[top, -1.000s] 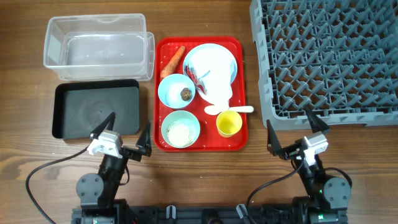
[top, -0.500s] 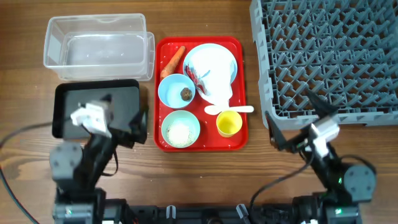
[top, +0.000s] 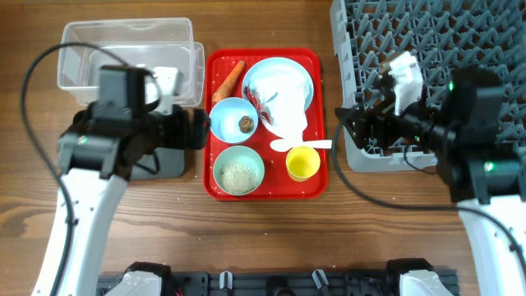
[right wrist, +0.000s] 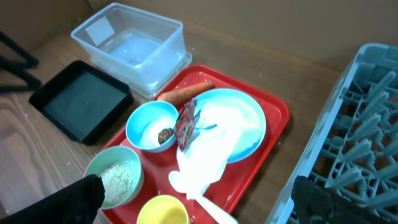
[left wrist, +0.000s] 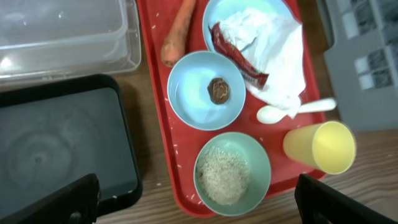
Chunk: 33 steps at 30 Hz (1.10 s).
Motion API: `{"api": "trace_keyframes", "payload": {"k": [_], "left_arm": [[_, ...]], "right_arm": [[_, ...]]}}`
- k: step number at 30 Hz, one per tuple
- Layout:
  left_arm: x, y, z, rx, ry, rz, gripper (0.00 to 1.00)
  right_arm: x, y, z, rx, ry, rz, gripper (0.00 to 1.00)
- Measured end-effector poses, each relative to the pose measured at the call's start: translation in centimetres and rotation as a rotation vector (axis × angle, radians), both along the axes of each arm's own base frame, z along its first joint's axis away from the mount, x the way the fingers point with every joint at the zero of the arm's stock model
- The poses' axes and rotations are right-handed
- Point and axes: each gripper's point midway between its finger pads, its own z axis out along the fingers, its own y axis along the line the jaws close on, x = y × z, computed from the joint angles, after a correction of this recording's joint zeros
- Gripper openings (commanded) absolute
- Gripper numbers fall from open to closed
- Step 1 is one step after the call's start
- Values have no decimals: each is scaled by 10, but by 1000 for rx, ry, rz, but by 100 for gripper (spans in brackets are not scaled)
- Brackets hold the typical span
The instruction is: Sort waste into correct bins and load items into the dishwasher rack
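Overhead, centre frame: the flat red serving tray (top: 275, 187) is fully laden. No dishes are seen in the large grey plastic grid crate (top: 436, 57), upper right. The left gripper (top: 197, 130) and right gripper (top: 349, 125) are seen at the tray's left and right edges.

Left wrist view: jaws spread wide, empty. The small orange carrot (left wrist: 177, 34) lies top centre, just beside the light-blue bowl (left wrist: 186, 93). Judged: it should be pinched across its width, clear of that rim.

Right wrist view: jaws likewise wide, nothing held.

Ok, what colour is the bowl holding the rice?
The rice bowl is pale green; it shows best in the left wrist view.
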Motion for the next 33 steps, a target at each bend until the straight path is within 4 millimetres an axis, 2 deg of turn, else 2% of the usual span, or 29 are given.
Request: {"api": "trace_keyframes", "payload": {"k": [5,11,16,18,20,21,24,27,31,33], "left_arm": [[1,-29,-14,61,29,-92,100],[1,-75,-9,-61,8,-224,100],[-5,-94,-11,-96,25,-284,100],[-7,-101,-18,-95,51,-304,96],[-7,-107,-29,-88,83,-318,86],[-6,-111,-37,-83,107,-324,86],[-1,-112,-57,-61,162,-297,84],[12,-98,-68,-13,177,-164,81],[26,-79,-69,32,153,-25,74],[31,-77,-69,37,138,3,74]], "right_arm": [[9,8,5,67,99,7,100],[13,15,7,189,186,-29,100],[14,8,-1,171,223,-85,99],[14,5,-5,157,235,-111,96],[16,2,-6,147,236,-131,95],[16,1,-7,145,238,-139,94],[17,-1,-8,144,247,-155,92],[17,-1,-9,146,253,-162,89],[18,-2,-11,146,260,-167,87],[21,-2,-16,145,276,-170,87]]}}
